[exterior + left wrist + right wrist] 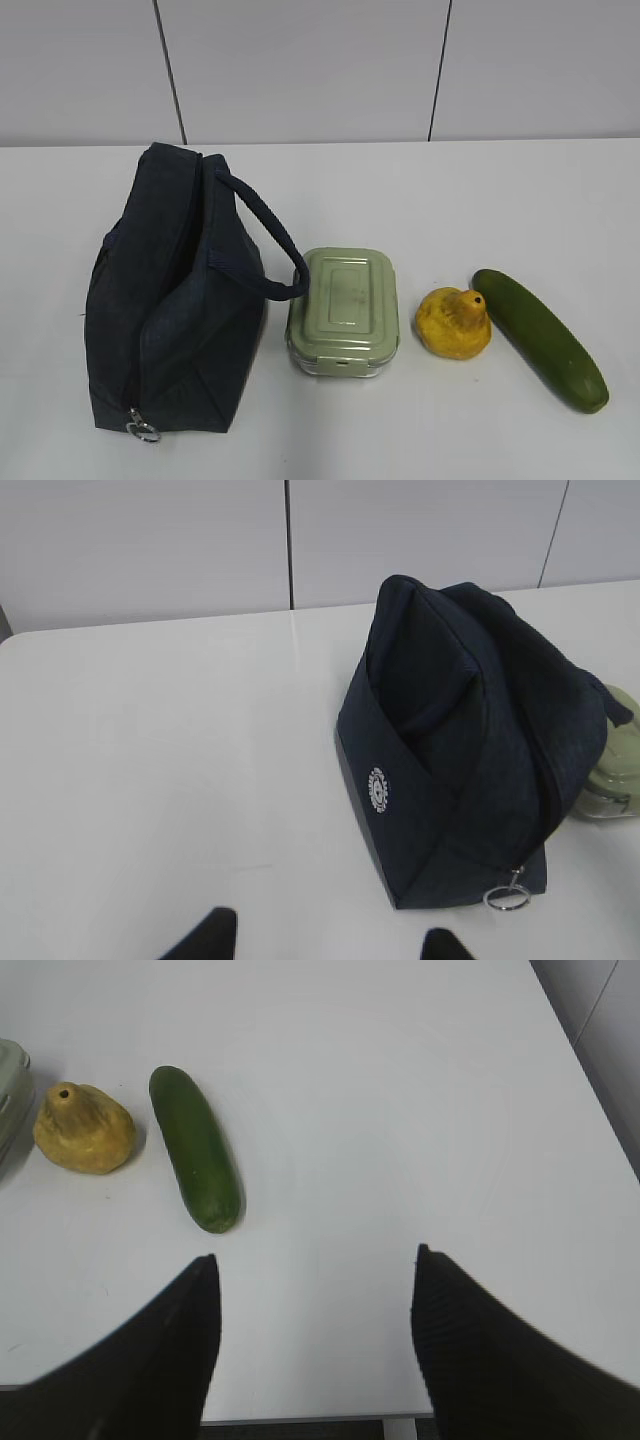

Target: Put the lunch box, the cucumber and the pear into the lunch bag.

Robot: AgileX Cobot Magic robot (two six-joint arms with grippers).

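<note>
The navy lunch bag (175,300) stands at the left of the white table, unzipped, with its ring pull (143,430) at the near end; it also shows in the left wrist view (470,750). The sage-green lunch box (344,310) sits just right of it, then the yellow pear (455,323) and the dark green cucumber (540,338). The right wrist view shows the pear (84,1128) and the cucumber (195,1148) at the left. My left gripper (325,935) is open and empty, near the bag's front left. My right gripper (315,1270) is open and empty, right of the cucumber.
The bag's loop handle (270,240) hangs over toward the lunch box. The table's near edge (300,1422) lies under my right gripper, and its right edge (590,1090) is close. A panelled wall (300,70) stands behind the table.
</note>
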